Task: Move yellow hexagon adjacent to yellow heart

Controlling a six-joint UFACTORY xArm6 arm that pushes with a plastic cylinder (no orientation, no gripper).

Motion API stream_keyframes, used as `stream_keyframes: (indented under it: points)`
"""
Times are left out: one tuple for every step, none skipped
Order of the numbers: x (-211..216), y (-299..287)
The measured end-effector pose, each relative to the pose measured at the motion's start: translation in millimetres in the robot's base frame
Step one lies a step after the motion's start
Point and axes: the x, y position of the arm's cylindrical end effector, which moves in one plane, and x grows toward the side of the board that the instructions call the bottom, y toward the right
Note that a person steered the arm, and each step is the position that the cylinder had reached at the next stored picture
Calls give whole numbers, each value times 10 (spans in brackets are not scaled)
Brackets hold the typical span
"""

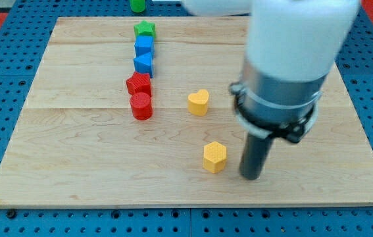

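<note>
Down near the view's bottom, right of centre, my tip (251,176) rests on the wooden board (74,171), just to the view's right of the yellow hexagon (215,157). A narrow strip of bare wood shows between the two, so they look apart rather than touching, though the gap is slim and the angle makes that hard to swear to. There are no jaws to speak of: the arm ends in a plain dark rod under a grey collar and a broad white body, so nothing is clasped or released, and the rod holds no block.

The yellow hexagon lies below the yellow heart (198,102) and slightly to its right, with a clear stretch of board between them; they are near but not adjacent.

Counting by colour, two yellow blocks are on the board: the hexagon and the heart. Two red ones sit touching each other left of the heart: a red block (138,83) of uncertain, angular shape above, and a red cylinder (141,106) below. Two blue ones stand above those in the same column: a blue block (144,46) with angled sides, and a blue triangle (143,63) beneath it. One green star (145,29) tops the column. One further green block (137,5) lies at the view's top edge, off the board, its shape cut off by the frame.
</note>
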Motion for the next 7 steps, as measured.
stream_keyframes:
  points:
    - [-86,4]
    - [363,-375]
    - [532,-1094]
    - [241,-986]
    - [-153,-991]
    - [-352,-1016]
    - [-16,-1248]
